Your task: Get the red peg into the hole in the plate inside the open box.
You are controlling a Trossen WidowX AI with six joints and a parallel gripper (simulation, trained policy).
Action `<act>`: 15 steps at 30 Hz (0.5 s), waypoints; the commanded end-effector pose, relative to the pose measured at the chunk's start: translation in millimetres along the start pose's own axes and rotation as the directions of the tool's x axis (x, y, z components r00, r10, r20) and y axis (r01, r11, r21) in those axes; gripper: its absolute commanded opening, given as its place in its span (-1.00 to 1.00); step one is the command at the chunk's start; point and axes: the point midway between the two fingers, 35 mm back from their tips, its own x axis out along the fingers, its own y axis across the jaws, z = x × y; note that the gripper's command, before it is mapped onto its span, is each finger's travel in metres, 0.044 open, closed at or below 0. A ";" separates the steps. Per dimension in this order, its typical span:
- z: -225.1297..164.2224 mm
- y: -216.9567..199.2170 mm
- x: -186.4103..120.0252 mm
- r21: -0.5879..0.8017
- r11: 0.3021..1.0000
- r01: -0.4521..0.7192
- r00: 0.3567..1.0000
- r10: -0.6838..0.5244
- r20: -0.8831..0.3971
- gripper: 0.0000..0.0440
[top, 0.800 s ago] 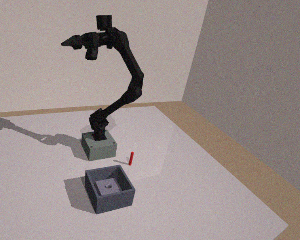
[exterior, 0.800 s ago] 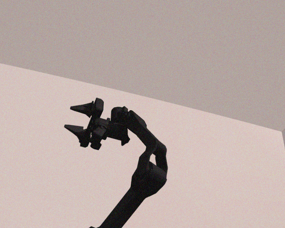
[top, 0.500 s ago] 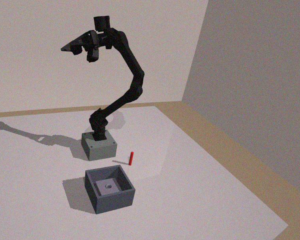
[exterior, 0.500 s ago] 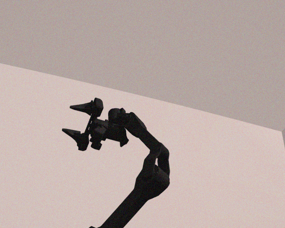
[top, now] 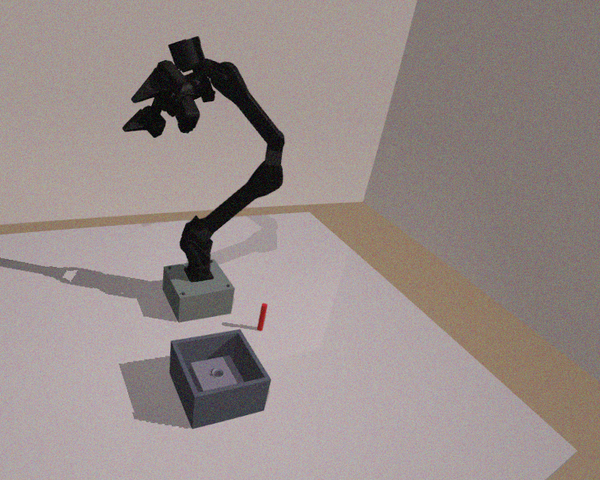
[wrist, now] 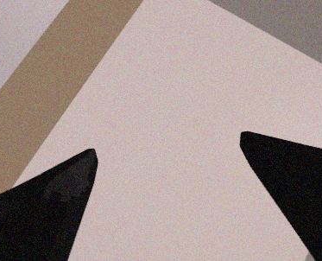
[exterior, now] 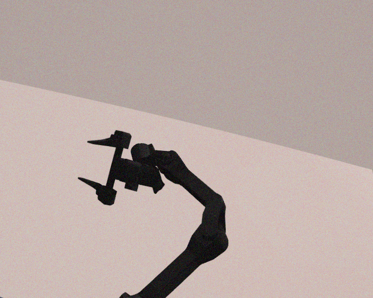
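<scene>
The red peg (top: 262,317) is still to be picked up, as I judge it: the task is at its first step, the reach. From where I stand, the black arm (top: 246,105) (exterior: 198,189) is the biggest thing on the worktop (top: 393,392), bent high above it. Its gripper (top: 127,114) (exterior: 82,159) (wrist: 168,147) hangs far up, fingers spread wide with nothing between them, and points off to the side. The next move, I'd say, calls for swinging round and down over the peg, then closing on it. Nearer the worktop's front edge than the arm's base (top: 206,304) sits the open box (top: 228,402), a pale plate (top: 204,384) at its bottom, its round hole (top: 218,372) unfilled. Smallest, the peg is a slim, plain red cylinder, standing upright between the box and the worktop's right edge, just beside the box's back corner.
</scene>
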 end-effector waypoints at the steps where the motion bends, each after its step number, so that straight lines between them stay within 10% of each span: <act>1: 7.0 5.4 6.5 0.105 0.994 -0.016 0.999 0.011 0.051 1.00; 15: 45.8 19.3 29.1 0.471 0.863 -0.183 0.958 0.050 0.281 1.00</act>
